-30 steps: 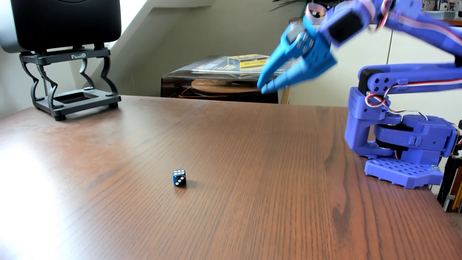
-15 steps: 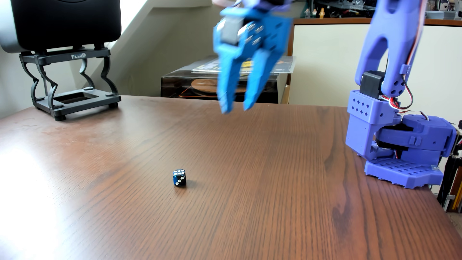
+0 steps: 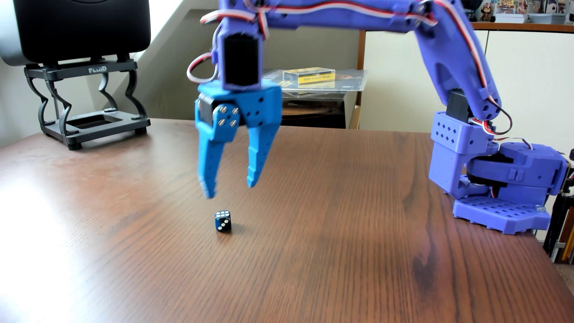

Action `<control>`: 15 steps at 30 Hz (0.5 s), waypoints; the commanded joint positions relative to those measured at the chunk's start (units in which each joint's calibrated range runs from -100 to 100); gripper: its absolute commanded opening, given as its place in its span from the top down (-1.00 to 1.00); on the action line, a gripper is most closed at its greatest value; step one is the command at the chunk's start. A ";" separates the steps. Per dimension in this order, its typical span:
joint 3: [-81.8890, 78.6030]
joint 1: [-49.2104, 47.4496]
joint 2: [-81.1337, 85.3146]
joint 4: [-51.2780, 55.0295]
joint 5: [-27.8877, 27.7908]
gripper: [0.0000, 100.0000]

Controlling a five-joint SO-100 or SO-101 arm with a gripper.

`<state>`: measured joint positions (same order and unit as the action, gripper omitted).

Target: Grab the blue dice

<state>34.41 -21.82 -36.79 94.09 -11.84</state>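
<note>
The blue dice (image 3: 223,221) is a tiny dark blue cube with white pips, resting on the brown wooden table (image 3: 310,248) near the middle. My bright blue gripper (image 3: 231,189) hangs above it, pointing down, with its jaws open and empty. The left fingertip (image 3: 209,192) hovers just above and slightly left of the dice; the right fingertip (image 3: 252,183) is up and to its right. The gripper does not touch the dice. The purple arm reaches in from its base (image 3: 503,202) at the table's right edge.
A black speaker on a black stand (image 3: 90,102) sits at the table's back left corner. Behind the table stands a cabinet with a yellow cassette case (image 3: 309,75). The table's right edge drops off beside the arm base.
</note>
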 commanded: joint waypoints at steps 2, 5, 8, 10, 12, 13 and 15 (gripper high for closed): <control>5.83 0.63 0.75 0.10 0.07 0.41; 5.73 1.93 0.41 0.10 -1.04 0.41; 6.46 3.98 -1.51 0.10 -1.09 0.41; 6.82 5.37 -3.27 0.10 -1.14 0.41; 8.09 6.27 -5.11 0.10 -1.14 0.41; 8.81 6.52 -5.95 0.10 -1.14 0.41; 10.35 6.60 -7.12 0.10 -1.14 0.41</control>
<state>38.72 -16.05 -44.57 94.09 -12.68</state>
